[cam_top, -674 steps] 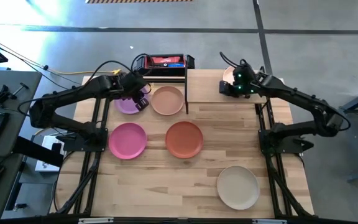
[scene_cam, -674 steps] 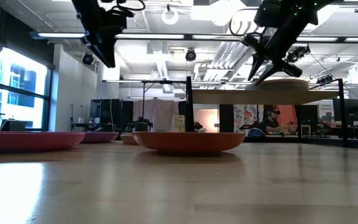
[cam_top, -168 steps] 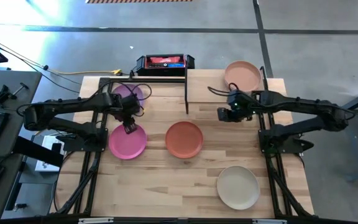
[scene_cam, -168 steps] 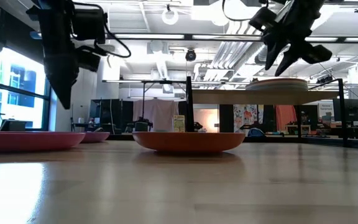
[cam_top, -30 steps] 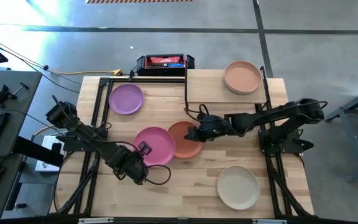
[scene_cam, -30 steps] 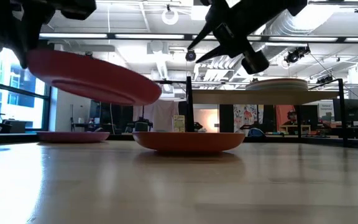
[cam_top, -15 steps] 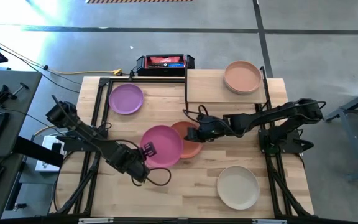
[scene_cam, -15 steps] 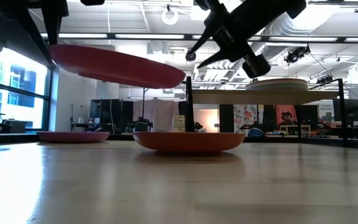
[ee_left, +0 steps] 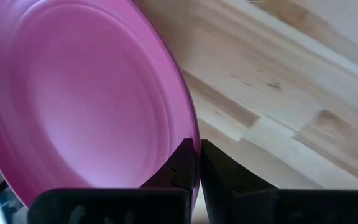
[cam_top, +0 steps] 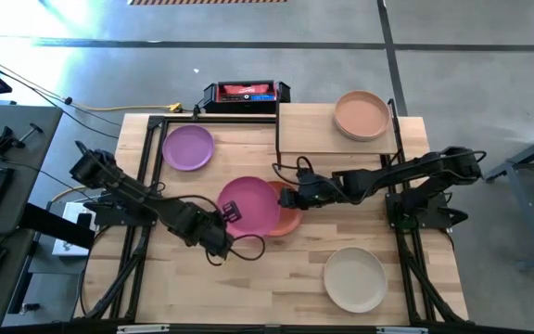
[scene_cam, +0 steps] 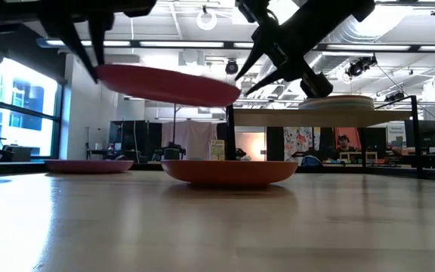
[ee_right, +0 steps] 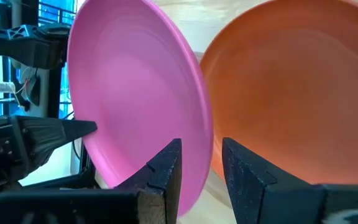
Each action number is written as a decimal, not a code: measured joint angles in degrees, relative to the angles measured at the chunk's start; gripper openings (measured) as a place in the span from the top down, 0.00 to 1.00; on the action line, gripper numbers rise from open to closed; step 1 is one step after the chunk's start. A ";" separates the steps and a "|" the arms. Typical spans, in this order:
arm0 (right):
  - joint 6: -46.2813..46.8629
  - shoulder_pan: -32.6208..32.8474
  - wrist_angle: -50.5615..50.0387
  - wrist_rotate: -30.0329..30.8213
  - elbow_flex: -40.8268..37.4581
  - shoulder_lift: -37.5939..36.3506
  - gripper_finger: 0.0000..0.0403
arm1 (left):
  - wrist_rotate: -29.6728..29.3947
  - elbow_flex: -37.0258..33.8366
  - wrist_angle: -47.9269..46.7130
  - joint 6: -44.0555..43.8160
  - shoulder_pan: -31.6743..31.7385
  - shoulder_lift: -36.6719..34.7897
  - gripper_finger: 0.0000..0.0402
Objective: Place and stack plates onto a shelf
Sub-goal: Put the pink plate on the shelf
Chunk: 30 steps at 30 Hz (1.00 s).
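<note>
Pink is the colour in play: from the high view the left gripper (cam_top: 222, 215) grasps the pink plate (cam_top: 248, 205) by its rim and carries it over the middle of the table, overlapping the terracotta plate (cam_top: 289, 223), while the right gripper (cam_top: 287, 198) reaches in at the pink plate's far rim. On the shelf (cam_top: 309, 130) at the table's back right corner sits a peach stack (cam_top: 361, 113); how many plates it holds cannot be told from above. A purple plate (cam_top: 188, 147) near the back left corner and a beige plate (cam_top: 354, 278) near the front right corner lie untouched, so I judge that at least 4 plates are left to shelve. At table height, the low view shows what the overhead one cannot: the pink plate hangs clear above the terracotta plate, slightly tilted, not resting on it. From the left wrist, both fingers are clenched on the pink rim, one each side. From the right wrist, the jaws are parted, straddling the pink plate's edge without pinching it, with the terracotta plate just behind.
</note>
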 joint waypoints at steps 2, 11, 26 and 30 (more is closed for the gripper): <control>-0.01 0.00 -0.12 0.50 0.00 0.00 0.76 | -0.91 0.00 0.85 0.58 0.51 0.00 0.99; 0.10 0.00 -2.37 1.61 0.00 -0.02 0.76 | -1.23 0.00 2.68 1.23 1.66 0.00 0.99; -1.00 -0.66 -2.99 1.62 0.00 -0.02 0.95 | -2.45 0.00 6.05 2.52 2.08 0.00 0.99; -1.35 -0.68 -3.00 1.56 0.00 -0.02 0.98 | -2.40 0.00 6.44 0.02 2.08 0.00 0.99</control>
